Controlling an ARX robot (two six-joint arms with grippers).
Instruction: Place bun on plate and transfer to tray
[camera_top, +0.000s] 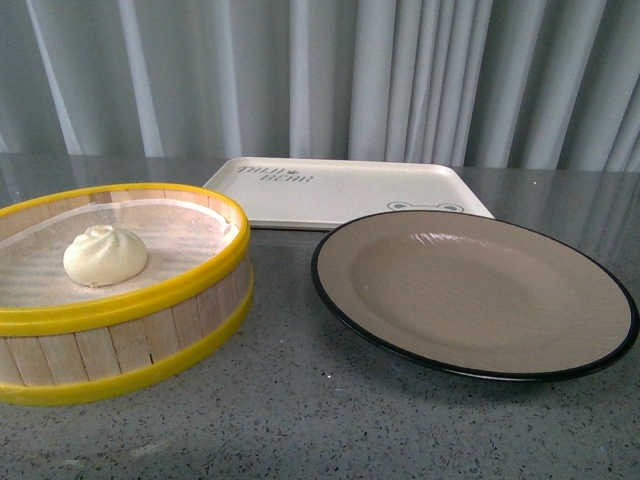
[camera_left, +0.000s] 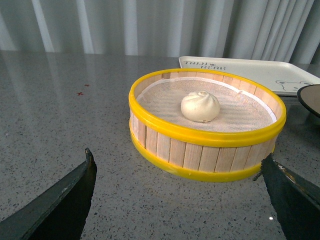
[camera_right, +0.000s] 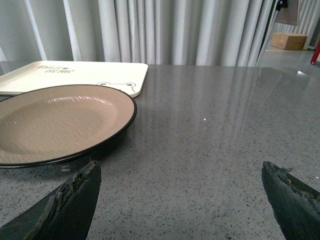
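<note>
The cream-white bun (camera_top: 105, 255) lies inside a round yellow-rimmed wooden steamer basket (camera_top: 150, 300) at the front left; it also shows in the left wrist view (camera_left: 200, 106). The tan-brown plate (camera_top: 470, 290) with a black rim lies empty at the right, also in the right wrist view (camera_right: 60, 122). The cream-white tray (camera_top: 340, 190) lies behind them, empty. My left gripper (camera_left: 177, 172) is open and empty, short of the basket (camera_left: 207, 150). My right gripper (camera_right: 180, 182) is open and empty over bare table beside the plate. Neither gripper shows in the front view.
Grey speckled tabletop (camera_top: 320, 420) carries everything. Pale curtains (camera_top: 320, 70) hang behind the table. The tray's corner (camera_left: 280, 75) and the plate's edge (camera_left: 310, 97) show past the basket in the left wrist view. A cardboard box (camera_right: 289, 41) stands far off.
</note>
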